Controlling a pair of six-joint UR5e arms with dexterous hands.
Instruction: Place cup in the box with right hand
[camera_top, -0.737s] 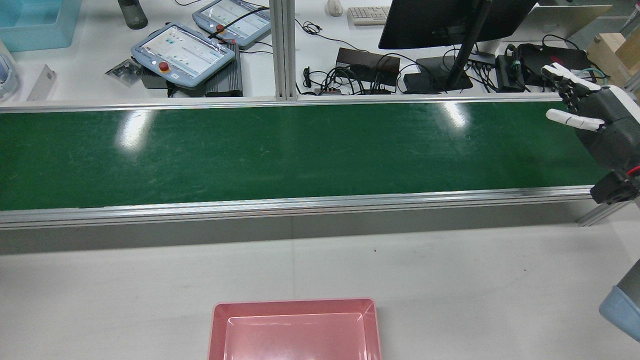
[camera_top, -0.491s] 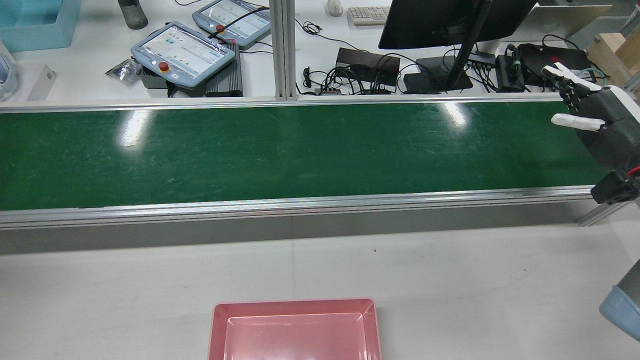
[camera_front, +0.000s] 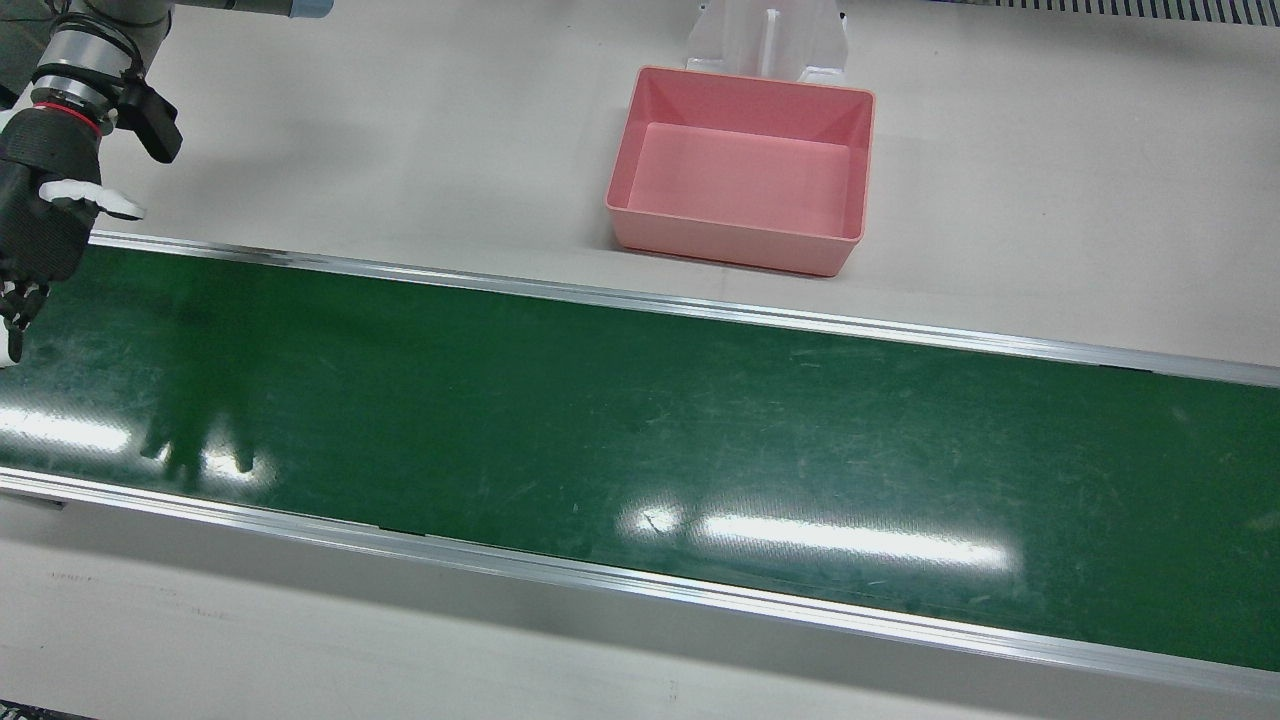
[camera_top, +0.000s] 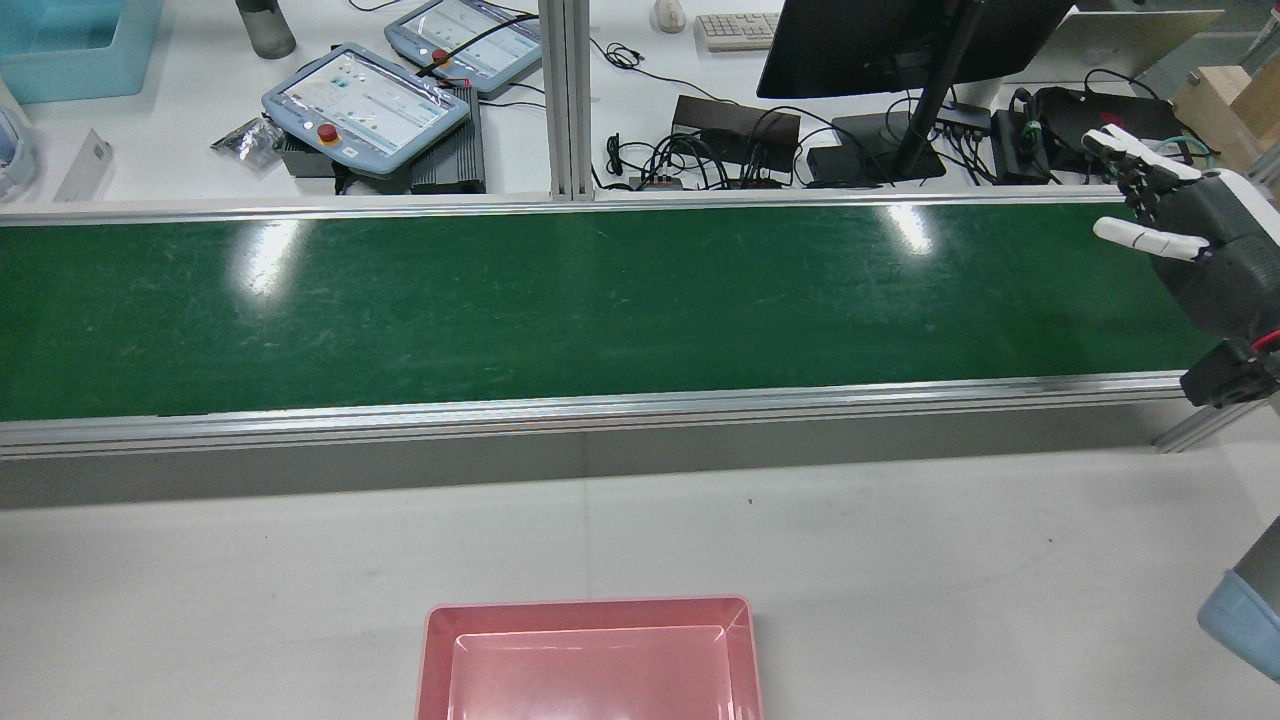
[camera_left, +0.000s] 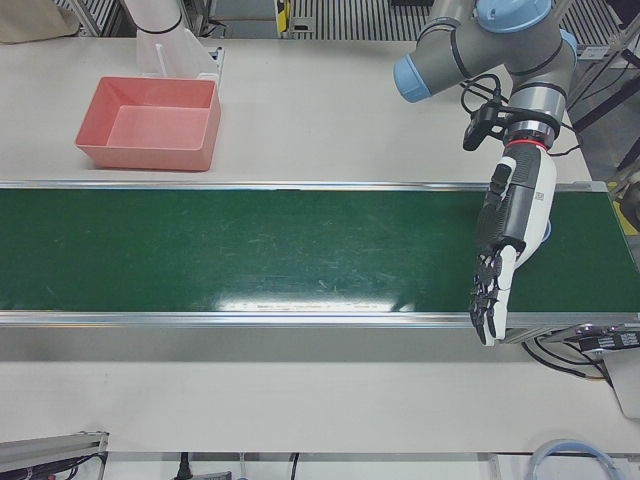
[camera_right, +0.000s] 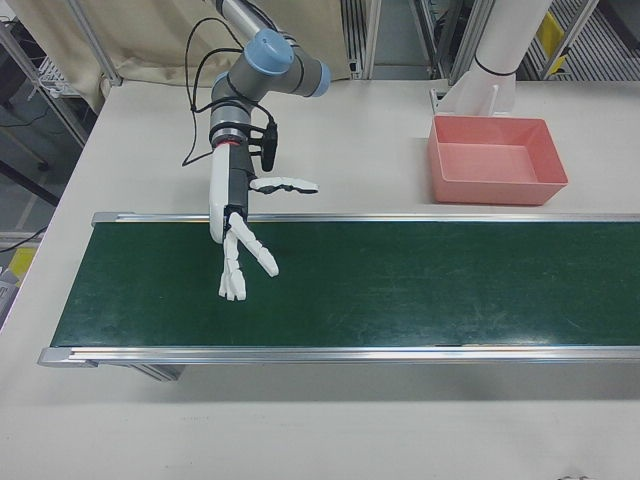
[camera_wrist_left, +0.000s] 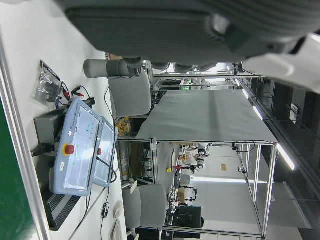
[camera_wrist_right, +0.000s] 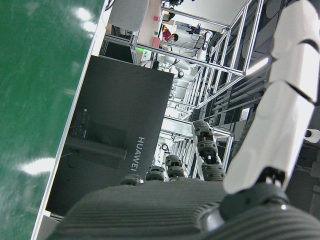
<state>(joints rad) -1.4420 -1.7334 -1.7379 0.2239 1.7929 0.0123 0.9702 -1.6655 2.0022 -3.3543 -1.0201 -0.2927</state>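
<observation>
No cup shows in any view. The pink box stands empty on the white table on the near side of the belt; it also shows in the front view, the left-front view and the right-front view. My right hand hovers over the right end of the green belt, open and empty, with its fingers spread; it sits at the left edge of the front view. My left hand hangs open and empty over the other end of the belt.
The green conveyor belt runs across the whole width between aluminium rails. Behind it a desk holds two teach pendants, a black monitor and cables. White table surrounds the box.
My right hand has wavered slightly at the belt's right end. Nothing else has visibly changed.
</observation>
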